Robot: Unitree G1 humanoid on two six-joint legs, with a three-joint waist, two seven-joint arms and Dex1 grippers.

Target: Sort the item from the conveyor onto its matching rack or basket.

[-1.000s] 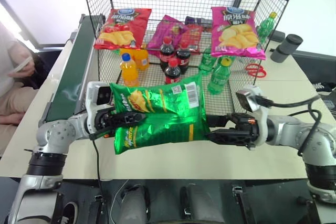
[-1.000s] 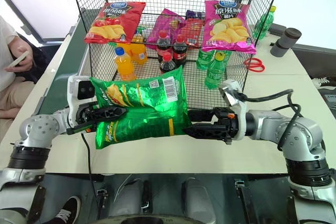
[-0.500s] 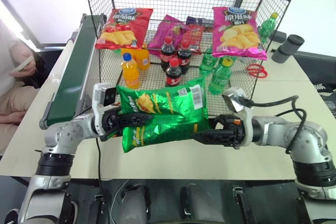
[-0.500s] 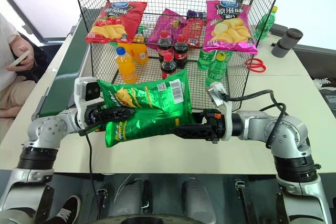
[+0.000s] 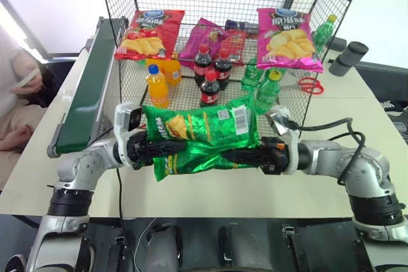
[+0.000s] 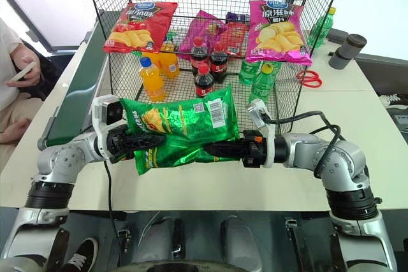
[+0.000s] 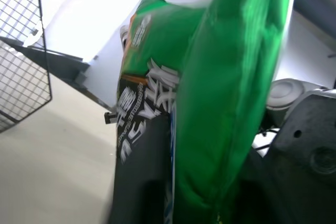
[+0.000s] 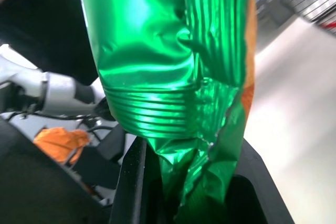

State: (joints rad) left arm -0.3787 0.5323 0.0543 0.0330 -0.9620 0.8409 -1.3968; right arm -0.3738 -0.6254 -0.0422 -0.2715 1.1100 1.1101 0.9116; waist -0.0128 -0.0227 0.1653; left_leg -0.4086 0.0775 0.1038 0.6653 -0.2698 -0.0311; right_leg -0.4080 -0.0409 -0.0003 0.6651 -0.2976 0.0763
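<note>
I hold the green bag (image 5: 201,135) up in the air between my two grippers, above the near edge of the table (image 5: 306,183) and in front of the rack (image 5: 223,49). Its long axis runs side to side, roughly level, one short end toward my left arm and the other toward my right. The barcode (image 5: 241,119) sits at the upper corner on my right side, with its bars running across the bag's length. The printed crisps (image 5: 175,128) lie toward the left end.

My right gripper (image 5: 237,155) points left, and its fingers are pressed together on the crimped right edge of the bag; the right wrist view shows the crumpled foil (image 8: 199,171) pinched between the two black fingers (image 8: 134,182).

My left gripper (image 5: 160,146) points right, with its fingers lying across the bag's left end, one on each face. I cannot tell whether they are squeezing it or have slackened.

The bag is well clear of the conveyor (image 5: 86,93), which runs along the left side of the table. On the rack's shelf behind lie a red bag (image 5: 148,33) and a pink bag (image 5: 287,37), with bottles (image 5: 207,74) standing below them.
</note>
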